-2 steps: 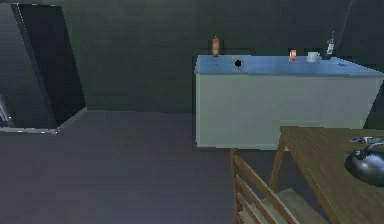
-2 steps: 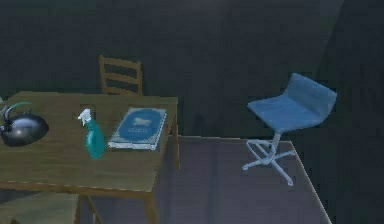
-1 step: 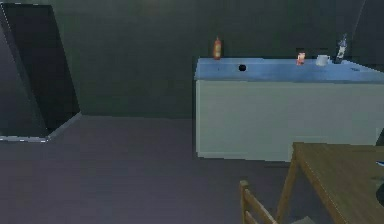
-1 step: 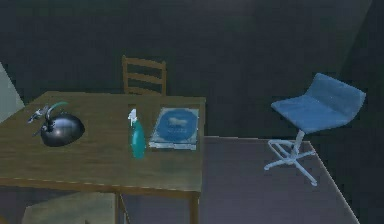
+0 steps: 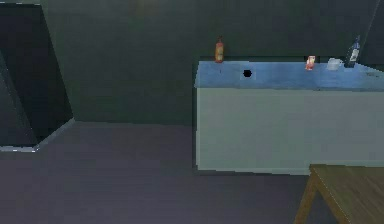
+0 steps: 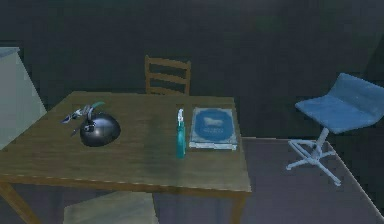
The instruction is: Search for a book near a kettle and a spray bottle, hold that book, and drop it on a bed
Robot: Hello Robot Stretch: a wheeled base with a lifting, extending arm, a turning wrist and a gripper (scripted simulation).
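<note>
On your wooden tabletop (image 6: 60,150), a rounded metal kettle (image 6: 100,129) sits nine o'clock of the slim teal spray bottle (image 6: 180,135), a flat blue book (image 6: 213,128) three o'clock; you cannot tell the hand's state.

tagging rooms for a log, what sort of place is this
Likely a kitchen-dining area: a counter with bottles on it, and a wooden table bearing a kettle, with a wooden chair behind it.
</note>
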